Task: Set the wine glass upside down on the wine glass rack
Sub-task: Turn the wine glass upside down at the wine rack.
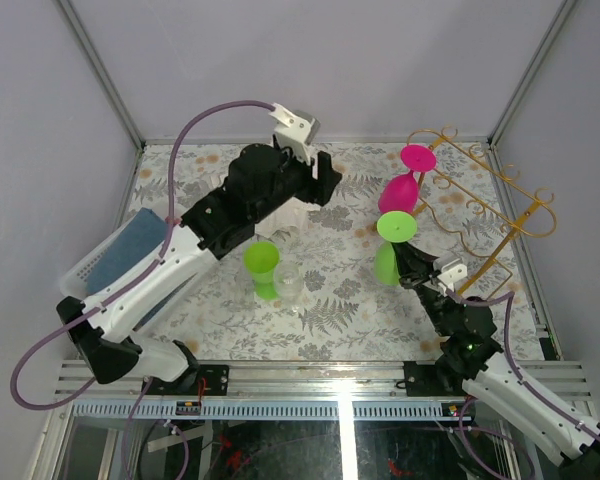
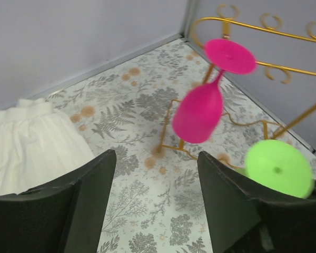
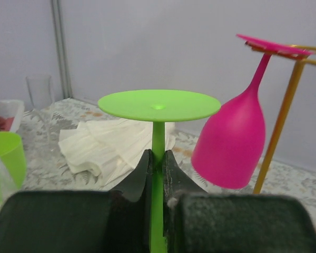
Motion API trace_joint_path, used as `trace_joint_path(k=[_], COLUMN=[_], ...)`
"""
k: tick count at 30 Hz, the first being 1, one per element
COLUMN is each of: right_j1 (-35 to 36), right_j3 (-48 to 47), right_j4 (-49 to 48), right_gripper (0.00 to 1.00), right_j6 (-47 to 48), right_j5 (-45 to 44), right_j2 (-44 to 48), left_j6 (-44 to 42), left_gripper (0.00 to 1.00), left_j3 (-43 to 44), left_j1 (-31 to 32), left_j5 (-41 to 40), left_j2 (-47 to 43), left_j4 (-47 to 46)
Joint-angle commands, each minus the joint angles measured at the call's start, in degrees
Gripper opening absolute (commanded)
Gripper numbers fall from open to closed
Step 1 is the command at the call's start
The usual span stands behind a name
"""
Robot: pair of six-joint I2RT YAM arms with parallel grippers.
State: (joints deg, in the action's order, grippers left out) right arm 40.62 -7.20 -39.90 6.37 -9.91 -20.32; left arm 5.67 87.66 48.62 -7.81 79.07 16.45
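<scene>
Wine glass (image 1: 397,227), the green one, hangs upside down in the air over the right side of the bench (image 1: 330,330). Its foot is up and its bowl down, just on the near side of the rack and not yet on it.

A leaf-patterned cloth covers the bench. The rack (image 3: 280,124), of gold wire, stands at the far right corner, its rails ending in curled loops. A pink glass (image 1: 400,190) hangs from the rack by its foot, bowl down, just beyond the green wine glass and apart from it. The right fingers (image 3: 138,179) are pressed onto the green stem a little below the foot, pinching it. The left fingers (image 2: 89,200) are spread with nothing between them, held high over the far middle of the bench and apart from the rack.

To do this step well, I judge the foot should come up just above rail height. It can then slide in from the looped end, so that the stem runs between two rails and the foot rests on both. A free slot beside the pink glass looks the likely place. Go slowly there, since a swinging bowl could knock the pink one. Let go only once the foot sits flat on the rails
</scene>
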Motion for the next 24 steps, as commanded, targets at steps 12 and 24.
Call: trace_joint_path(k=[12,24], right_j1=[-1.70,-13.69], right_j3=[-3.83,-7.80], right_j4=[-16.18,-21.41], right_gripper=[0.00,0.00], right_j6=[11.77,0.65], right_j5=[-7.04,8.49], right_j2=[-8.90,-16.97], left_j6=[5.51,3.91], left_gripper=[0.74,1.00], left_j3=[-9.17,-11.22], left_j1=[-11.23,-11.37], left_j5=[1.15,0.88], left_j2=[-2.39,-3.75], left_j4=[-8.16,-6.33])
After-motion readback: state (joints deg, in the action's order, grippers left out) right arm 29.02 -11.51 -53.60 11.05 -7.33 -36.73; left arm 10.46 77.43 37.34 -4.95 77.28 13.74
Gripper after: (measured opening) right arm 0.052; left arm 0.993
